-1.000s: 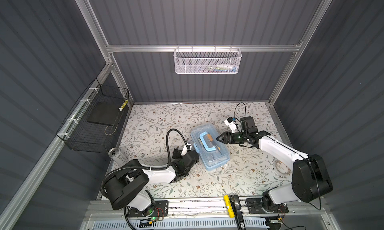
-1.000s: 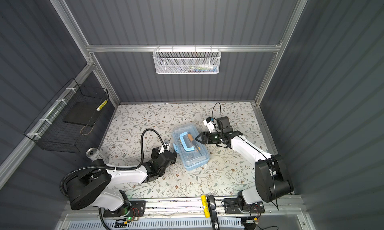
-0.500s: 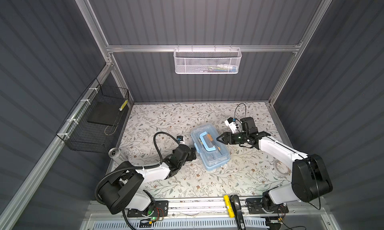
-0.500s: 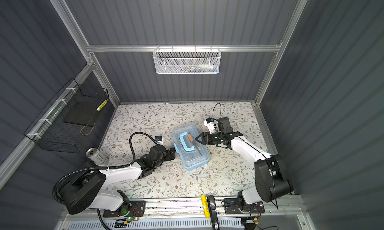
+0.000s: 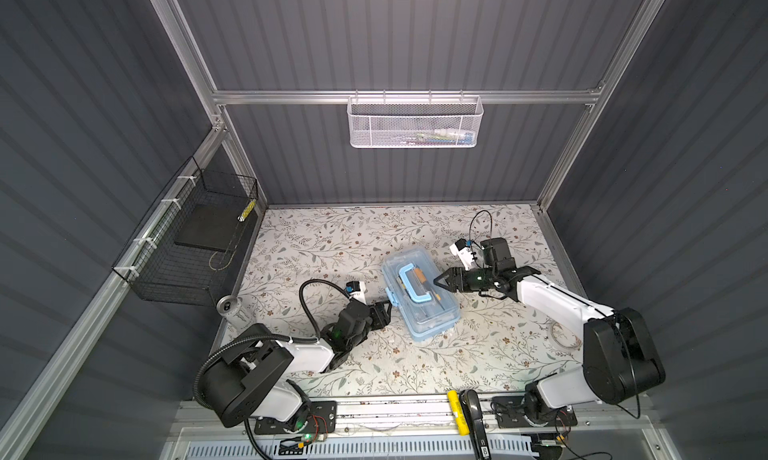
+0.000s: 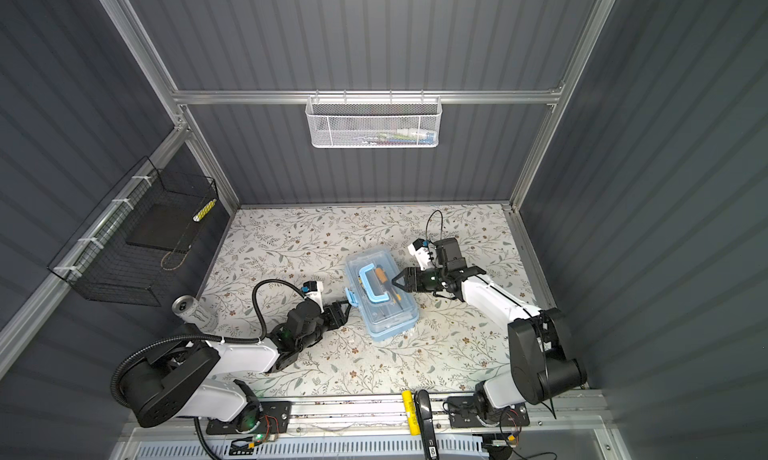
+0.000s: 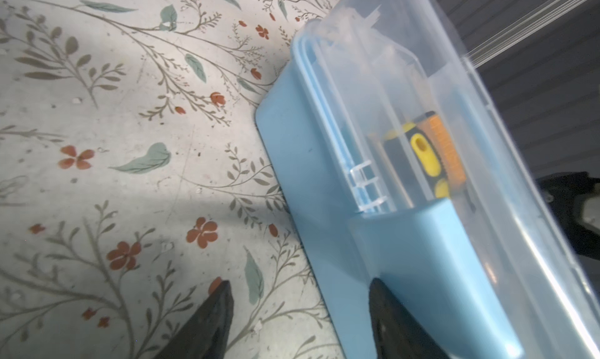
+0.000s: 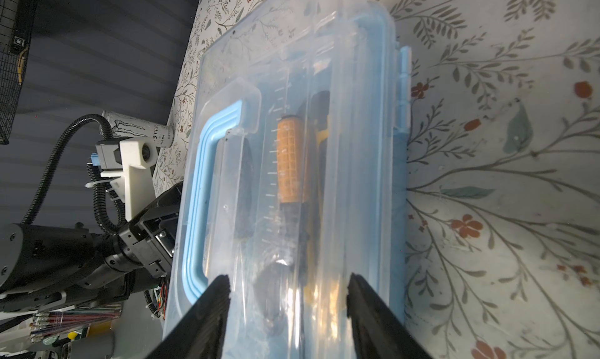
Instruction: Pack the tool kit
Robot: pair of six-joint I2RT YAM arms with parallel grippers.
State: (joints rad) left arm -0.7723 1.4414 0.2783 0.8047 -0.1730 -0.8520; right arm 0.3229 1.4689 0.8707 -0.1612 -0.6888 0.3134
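The tool kit (image 5: 419, 295) (image 6: 380, 297), a light-blue box with a clear lid and a blue handle (image 8: 194, 204), lies shut mid-table. Through the lid show an orange-handled screwdriver (image 8: 289, 159) and a yellow-and-black tool (image 7: 422, 153). My left gripper (image 5: 384, 310) (image 7: 300, 289) is low at the box's left side, open. One finger lies against the blue latch (image 7: 422, 260), the other hangs over the table. My right gripper (image 5: 438, 281) (image 8: 287, 284) is open over the lid from the right, its fingers spread beside the handle, holding nothing.
A white mesh basket (image 5: 414, 121) hangs on the back wall and a black wire basket (image 5: 195, 237) on the left wall. A drink can (image 5: 227, 306) stands at the table's left edge. A clear ring (image 5: 565, 337) lies at the right.
My left gripper turned by the latch at the box's left side, its jaws narrowing. The right arm and the box stayed still.
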